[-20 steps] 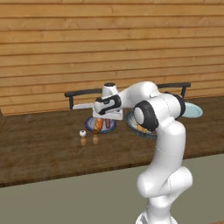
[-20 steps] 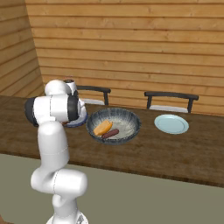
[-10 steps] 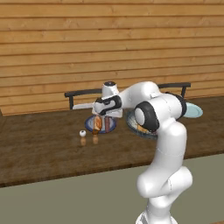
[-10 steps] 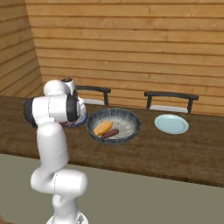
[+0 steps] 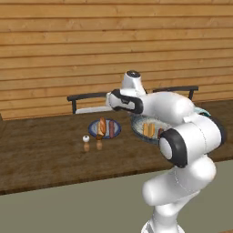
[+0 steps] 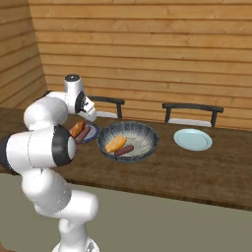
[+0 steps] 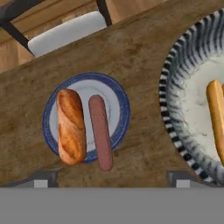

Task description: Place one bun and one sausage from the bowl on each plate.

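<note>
The blue-rimmed plate [image 7: 125, 109] lies under my hand and holds one bun [image 7: 70, 127] and one sausage [image 7: 100, 132] side by side. My gripper [image 7: 113, 180] hovers above that plate, open, with its fingertips [image 7: 42, 179] far apart and nothing between them. To the right of the plate, the big speckled bowl [image 7: 175, 100] holds another bun [image 7: 216, 117]. The right base view shows the bowl [image 6: 143, 137] with a bun [image 6: 116, 143] and a sausage [image 6: 124, 150], and the pale teal plate [image 6: 193, 139] bare beyond it.
Two small shakers [image 5: 86, 139] [image 5: 99, 136] stand on the wooden table just in front of the blue-rimmed plate [image 5: 117, 130]. Behind the table are two dark chairs [image 6: 193, 109], and a plank wall lies beyond them.
The fingers have spread wide apart above the blue-rimmed plate. The sausage now lies free on the plate beside the bun. The arm has clearly moved.
</note>
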Controlling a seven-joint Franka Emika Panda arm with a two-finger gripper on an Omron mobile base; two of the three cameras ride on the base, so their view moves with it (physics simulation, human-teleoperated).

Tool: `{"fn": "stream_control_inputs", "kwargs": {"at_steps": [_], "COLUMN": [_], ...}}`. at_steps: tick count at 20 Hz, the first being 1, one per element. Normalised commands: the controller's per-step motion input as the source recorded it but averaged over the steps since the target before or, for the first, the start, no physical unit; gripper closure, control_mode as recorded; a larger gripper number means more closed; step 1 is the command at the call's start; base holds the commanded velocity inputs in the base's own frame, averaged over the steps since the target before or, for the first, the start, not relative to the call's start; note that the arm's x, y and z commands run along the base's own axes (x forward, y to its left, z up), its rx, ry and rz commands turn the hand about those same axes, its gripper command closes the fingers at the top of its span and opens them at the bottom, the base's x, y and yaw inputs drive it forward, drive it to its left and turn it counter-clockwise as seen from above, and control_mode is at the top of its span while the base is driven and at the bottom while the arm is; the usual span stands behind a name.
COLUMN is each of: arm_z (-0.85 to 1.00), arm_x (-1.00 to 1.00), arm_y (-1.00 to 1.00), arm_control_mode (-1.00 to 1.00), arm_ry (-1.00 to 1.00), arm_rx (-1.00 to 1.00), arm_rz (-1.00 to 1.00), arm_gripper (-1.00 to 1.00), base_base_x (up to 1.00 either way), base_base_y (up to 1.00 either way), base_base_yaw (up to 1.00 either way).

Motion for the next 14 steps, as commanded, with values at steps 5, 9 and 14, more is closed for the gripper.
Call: {"fn": "stream_control_inputs", "kwargs": {"at_steps": [5, 9, 14], "arm_z": [1.0, 0.98, 0.41], "arm_x": [-1.0, -1.0, -0.97], "arm_y": [-0.52, -0.34, -0.17], "arm_control_mode": [-1.0, -1.0, -1.0], "arm_ry": [-0.09, -0.03, 0.0], "arm_rx": [0.02, 0.0, 0.0], "arm_rz": [0.0, 0.0, 0.0], "arm_gripper": [-1.0, -1.0, -1.0], "base_base_x": [0.0, 0.0, 0.0], "base_base_y": [0.0, 0.0, 0.0], "base_base_yaw": [0.0, 0.0, 0.0]}}
